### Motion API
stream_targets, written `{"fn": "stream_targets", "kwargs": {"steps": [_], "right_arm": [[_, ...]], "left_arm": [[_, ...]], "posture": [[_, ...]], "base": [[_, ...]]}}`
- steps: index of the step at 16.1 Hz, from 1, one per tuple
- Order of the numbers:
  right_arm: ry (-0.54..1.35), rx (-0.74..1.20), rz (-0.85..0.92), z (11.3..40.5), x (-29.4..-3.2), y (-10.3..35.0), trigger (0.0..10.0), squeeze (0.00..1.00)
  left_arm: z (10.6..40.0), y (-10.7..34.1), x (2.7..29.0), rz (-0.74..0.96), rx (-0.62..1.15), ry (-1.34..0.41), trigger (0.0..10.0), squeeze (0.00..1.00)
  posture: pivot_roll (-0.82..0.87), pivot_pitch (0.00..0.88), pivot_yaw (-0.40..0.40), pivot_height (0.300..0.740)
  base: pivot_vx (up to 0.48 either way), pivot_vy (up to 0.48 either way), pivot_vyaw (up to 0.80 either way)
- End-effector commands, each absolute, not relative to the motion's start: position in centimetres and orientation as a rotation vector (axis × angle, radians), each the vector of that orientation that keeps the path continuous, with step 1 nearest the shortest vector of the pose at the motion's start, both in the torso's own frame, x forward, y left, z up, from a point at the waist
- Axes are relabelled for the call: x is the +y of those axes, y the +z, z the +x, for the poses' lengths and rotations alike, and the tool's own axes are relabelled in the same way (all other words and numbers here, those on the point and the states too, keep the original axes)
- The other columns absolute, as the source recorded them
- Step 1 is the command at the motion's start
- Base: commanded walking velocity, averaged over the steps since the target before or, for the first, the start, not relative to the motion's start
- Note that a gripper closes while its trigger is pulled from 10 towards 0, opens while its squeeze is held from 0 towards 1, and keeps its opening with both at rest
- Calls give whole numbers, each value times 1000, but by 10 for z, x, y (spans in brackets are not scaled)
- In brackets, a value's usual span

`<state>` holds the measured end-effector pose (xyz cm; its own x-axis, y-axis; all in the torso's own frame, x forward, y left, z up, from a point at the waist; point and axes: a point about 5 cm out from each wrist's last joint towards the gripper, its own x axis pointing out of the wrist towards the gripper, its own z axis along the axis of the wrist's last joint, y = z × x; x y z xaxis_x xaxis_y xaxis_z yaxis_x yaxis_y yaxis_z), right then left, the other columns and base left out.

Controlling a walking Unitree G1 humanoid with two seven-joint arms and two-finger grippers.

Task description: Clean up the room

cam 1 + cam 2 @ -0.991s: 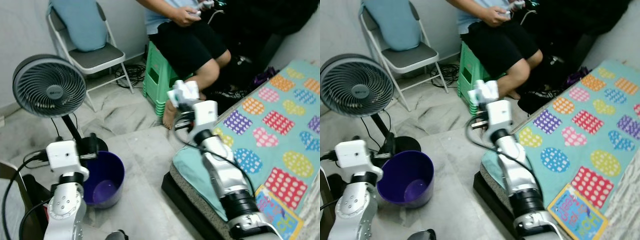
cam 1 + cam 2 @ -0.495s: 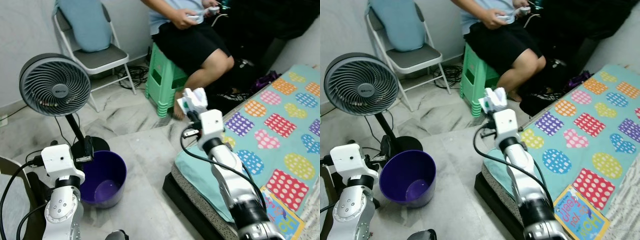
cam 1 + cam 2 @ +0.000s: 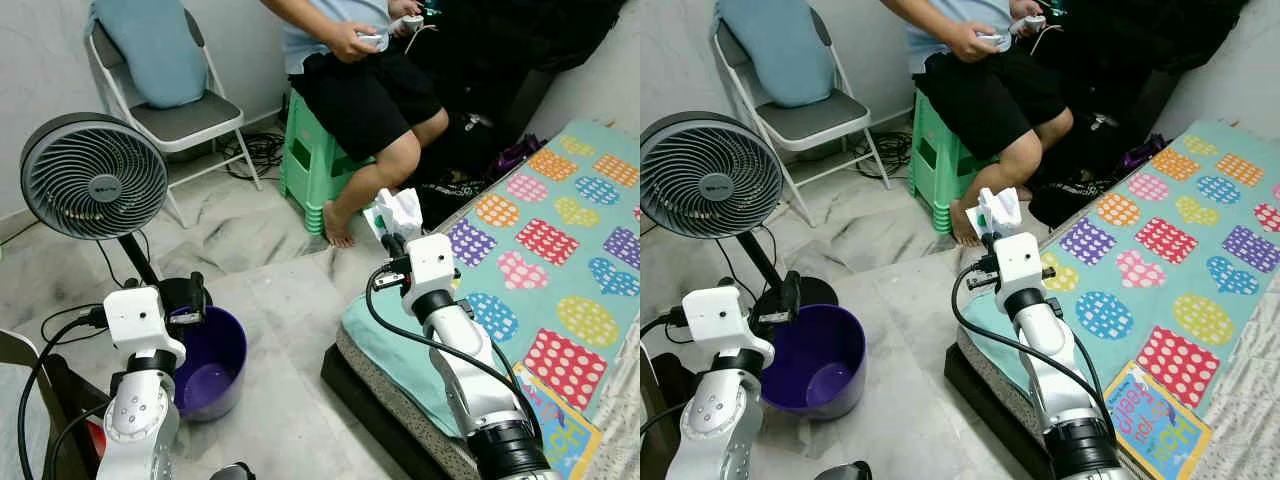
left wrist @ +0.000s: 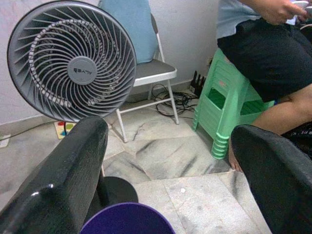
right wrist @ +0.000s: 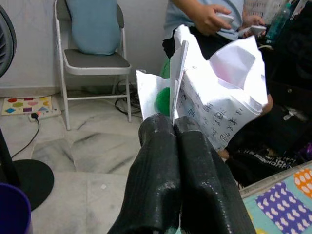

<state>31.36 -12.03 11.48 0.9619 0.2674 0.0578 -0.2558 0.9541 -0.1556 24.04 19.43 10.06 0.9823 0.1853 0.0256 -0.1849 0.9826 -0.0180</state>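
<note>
My right gripper [image 3: 388,240] is shut on a crumpled white paper [image 3: 401,212] with green print, held up over the edge of the mattress [image 3: 420,370]. In the right wrist view the paper [image 5: 219,92] sticks out past the closed fingertips [image 5: 165,129]. A purple bucket [image 3: 212,362] stands on the floor at the left. My left gripper [image 3: 192,298] hangs open just above the bucket's rim; the left wrist view shows its two fingers [image 4: 63,170] wide apart over the purple rim [image 4: 127,225].
A grey standing fan [image 3: 92,190] rises behind the bucket. A folding chair [image 3: 175,95] with a blue cushion stands at the back. A person sits on a green stool [image 3: 312,165], one foot on the floor near my right gripper. A colourful book [image 3: 560,432] lies on the patterned bed cover.
The camera has shifted. My right gripper with the paper has drawn back toward the mattress edge and sits lower. The left gripper stays over the bucket.
</note>
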Motion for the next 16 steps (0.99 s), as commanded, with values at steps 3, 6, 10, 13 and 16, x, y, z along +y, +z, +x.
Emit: {"fn": "stream_targets", "kwargs": {"steps": [3, 6, 10, 13, 16], "right_arm": [[248, -89, -159, 315, -126, 120, 10000, 0], [251, -94, -158, 314, -122, 121, 10000, 0], [262, -96, -159, 313, -122, 123, 10000, 0], [268, -90, -159, 309, -122, 122, 10000, 0], [275, -87, -163, 306, -120, 121, 10000, 0]], "left_arm": [[239, 98, 190, -17, -10, 163, 10000, 0], [240, 98, 192, -16, -10, 161, 10000, 0], [245, 100, 186, -26, -19, 154, 10000, 0], [243, 99, 183, -31, -12, 135, 10000, 0], [244, 101, 184, -35, -21, 146, 10000, 0]], "posture": [[-70, 86, -20, 740], [-79, 87, -19, 740], [-91, 97, -19, 740], [-102, 118, -13, 740], [-104, 126, -14, 740]], "base": [[0, 0, 0], [0, 0, 533], [0, 0, 800], [0, 0, 800], [0, 0, 800]]}}
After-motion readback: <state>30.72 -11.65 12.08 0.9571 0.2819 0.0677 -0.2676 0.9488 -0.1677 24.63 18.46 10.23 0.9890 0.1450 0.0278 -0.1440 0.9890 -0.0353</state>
